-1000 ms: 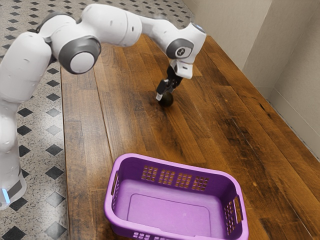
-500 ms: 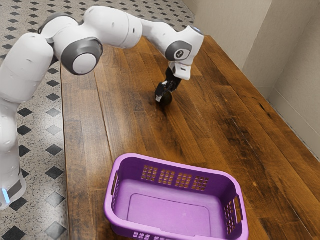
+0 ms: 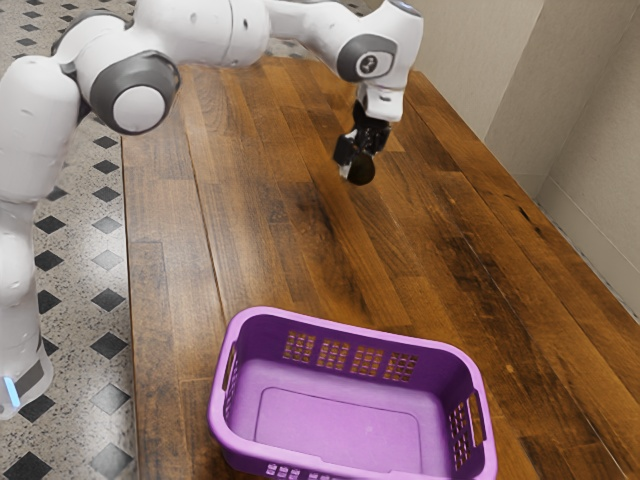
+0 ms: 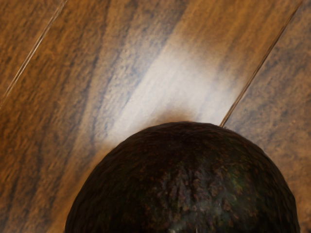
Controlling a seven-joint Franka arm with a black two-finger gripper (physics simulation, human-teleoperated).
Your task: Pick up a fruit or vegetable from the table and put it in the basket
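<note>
**The main danger now is a slip on the way**

At the exterior view's left, my arm [image 3: 205, 30] reaches out high over the table [image 3: 250, 215]. The move which comes next must, I think, bring it back low enough, but not too early.

Nearer to the camera stands the basket [image 3: 340, 420], upright on the table. If I travel too low, its rim could catch the load or my hand, and the basket could be pushed or tipped. If I let go too soon, the load could strike the rim and roll off.

Further back, well apart from the basket, is my gripper [image 3: 352, 172], closed around the avocado [image 3: 362, 172], its fingers kept apart by the fruit's width. The avocado hangs above the table. Its skin is rough, which may help, but its shape is round; a quick turn could make it rotate or slide out.
</note>
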